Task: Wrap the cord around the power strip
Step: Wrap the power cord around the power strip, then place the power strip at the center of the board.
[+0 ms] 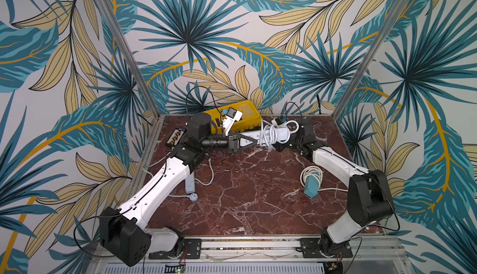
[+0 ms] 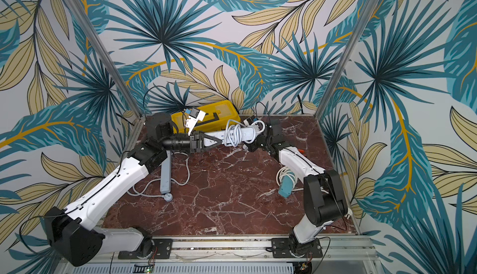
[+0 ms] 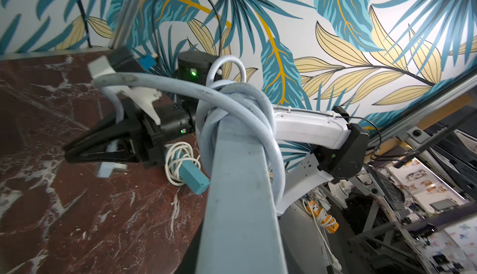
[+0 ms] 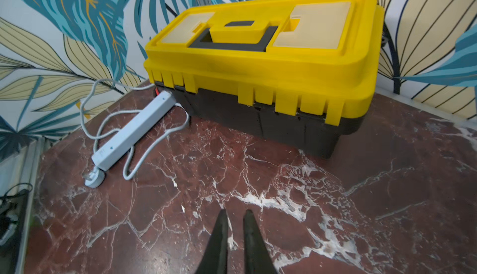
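Two arms meet at the far side of the table [image 1: 258, 197], just in front of the toolbox [image 1: 249, 113], which stands close enough behind that I'd mind it on any swing. The strip [image 1: 282, 131] hangs off the table with its long axis running side to side. The left claw [image 1: 253, 141] is clamped on one end, and the free end points toward the right claw [image 4: 235, 213], which sits just below and beside it. That claw's jaws are nearly together with the cord's tail between them, tips aimed at bare marble. A grey spare strip [image 1: 190, 185] lies under the left arm and a teal one [image 1: 311, 185] by the right arm, both well apart from the work. Several turns of cord [image 1: 268, 133] bunch round the strip's middle. In the left wrist view a loose tail leaves the coil, passes over the right claw and drops to a blurred plug [image 3: 105, 169] just beside it. I judge the winding nearly done, and the right arm already holds that tail.
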`<move>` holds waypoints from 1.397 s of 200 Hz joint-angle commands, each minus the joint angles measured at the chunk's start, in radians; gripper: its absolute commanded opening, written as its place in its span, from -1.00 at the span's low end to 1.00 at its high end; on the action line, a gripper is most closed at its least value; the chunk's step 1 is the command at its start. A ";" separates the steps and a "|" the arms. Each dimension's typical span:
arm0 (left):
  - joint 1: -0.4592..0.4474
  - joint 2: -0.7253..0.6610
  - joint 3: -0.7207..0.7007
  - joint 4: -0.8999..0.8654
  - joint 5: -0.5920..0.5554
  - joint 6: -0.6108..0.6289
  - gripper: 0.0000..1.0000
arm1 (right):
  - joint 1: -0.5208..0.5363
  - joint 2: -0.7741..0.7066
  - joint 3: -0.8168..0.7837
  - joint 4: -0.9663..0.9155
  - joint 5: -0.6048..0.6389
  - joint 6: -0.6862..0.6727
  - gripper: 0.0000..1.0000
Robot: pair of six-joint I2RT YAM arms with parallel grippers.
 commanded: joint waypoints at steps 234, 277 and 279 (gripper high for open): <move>-0.620 0.602 -0.190 0.178 -1.386 0.655 -1.00 | 0.164 -0.339 -0.359 -0.406 0.641 1.011 -0.90; -0.674 0.689 -0.180 0.176 -1.440 0.718 -1.00 | 0.112 -0.332 -0.400 -0.401 0.603 1.019 -0.43; -0.677 0.691 -0.180 0.177 -1.442 0.720 -1.00 | 0.106 -0.336 -0.399 -0.404 0.599 1.019 -0.40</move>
